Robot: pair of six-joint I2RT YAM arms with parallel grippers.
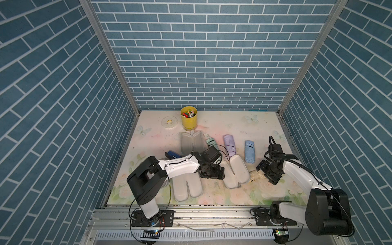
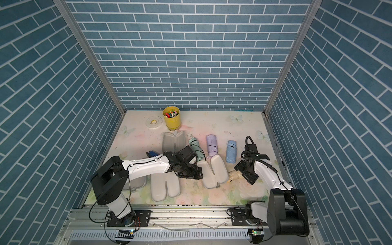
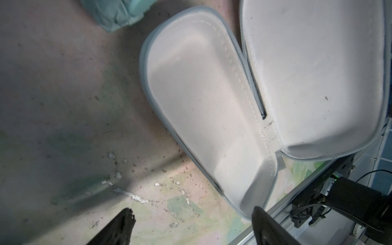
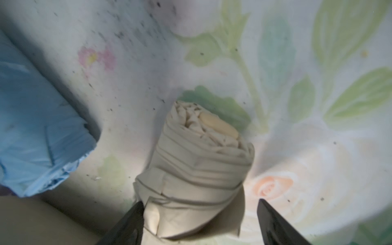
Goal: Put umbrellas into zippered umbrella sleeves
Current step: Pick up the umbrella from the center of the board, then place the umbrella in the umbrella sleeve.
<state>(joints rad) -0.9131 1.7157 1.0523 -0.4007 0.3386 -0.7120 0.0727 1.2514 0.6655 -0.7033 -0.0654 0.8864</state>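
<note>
The cream umbrella (image 4: 197, 161) lies on the worktop (image 4: 307, 148) just beside the open sleeve (image 3: 203, 101), not in it. The right gripper (image 4: 200, 201) straddles one end of it with its jaws spread, one finger touching the fabric and the other standing clear. Closing from that lopsided stance could roll or shove the bundle, and a grip so near the end may let it droop and snag the sleeve's rim. The left gripper (image 3: 192, 210), also released, hovers at the sleeve's edge holding nothing, so the sleeve could skid.
</note>
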